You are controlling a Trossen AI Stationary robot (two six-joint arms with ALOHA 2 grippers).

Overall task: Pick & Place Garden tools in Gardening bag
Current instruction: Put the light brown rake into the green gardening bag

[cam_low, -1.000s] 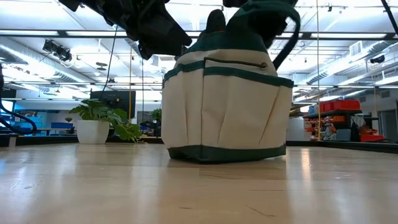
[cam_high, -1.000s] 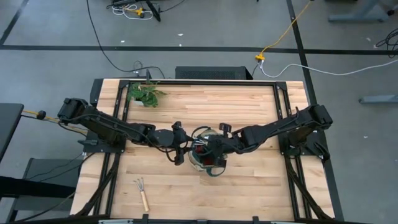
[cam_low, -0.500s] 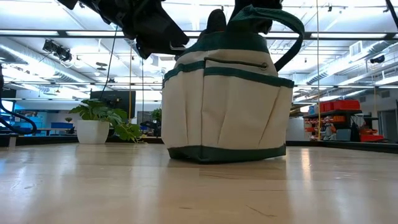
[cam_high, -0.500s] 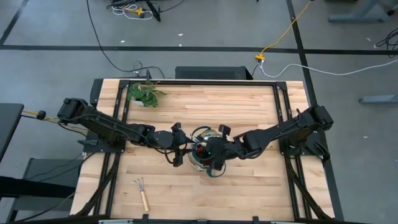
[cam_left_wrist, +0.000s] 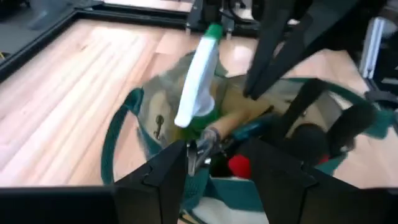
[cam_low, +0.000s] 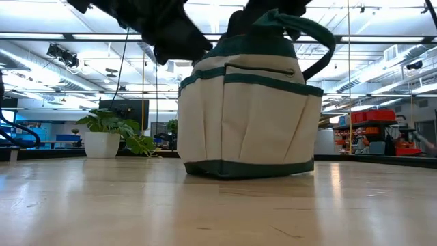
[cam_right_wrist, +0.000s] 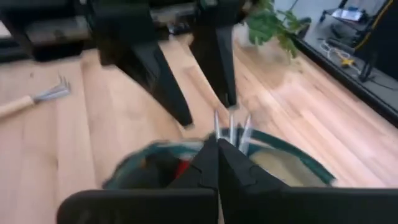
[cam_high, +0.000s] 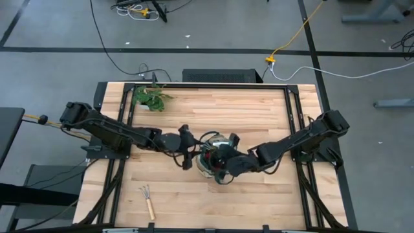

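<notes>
The cream gardening bag [cam_low: 249, 123] with green trim stands at the table's middle [cam_high: 208, 171]. Inside it show a white handle with a green piece [cam_left_wrist: 196, 81], a red glove [cam_left_wrist: 239, 165] and a rake with a wooden handle [cam_left_wrist: 237, 121]. My right gripper [cam_right_wrist: 217, 146] is shut over the bag's mouth [cam_high: 218, 160], with the rake's metal prongs [cam_right_wrist: 230, 129] just past its tips. My left gripper [cam_left_wrist: 214, 155] is open and empty at the bag's left rim [cam_high: 189, 150]. A second rake [cam_high: 148, 199] lies flat near the table's front edge. My right gripper is shut and empty above the rake, whose prongs [cam_right_wrist: 227, 142] rise straight past the fingertips. The fingers come slanting down from the table's right. The prongs [cam_left_wrist: 200, 149] point toward the bag's left rim and the wooden handle runs back into the bag.
A leafy plant in a white pot [cam_high: 152, 97] stands at the far left of the table. The bag's green loop handle [cam_low: 311, 31] arches up beside my right arm. Bare wood [cam_high: 272, 194] lies in front of the bag and to its right.
My right gripper has gone higher over the bag's mouth and a little toward the table's near edge, its forearm moving with it. The bag's loop handle has been pushed up and outward. The bag itself has stayed in place.
</notes>
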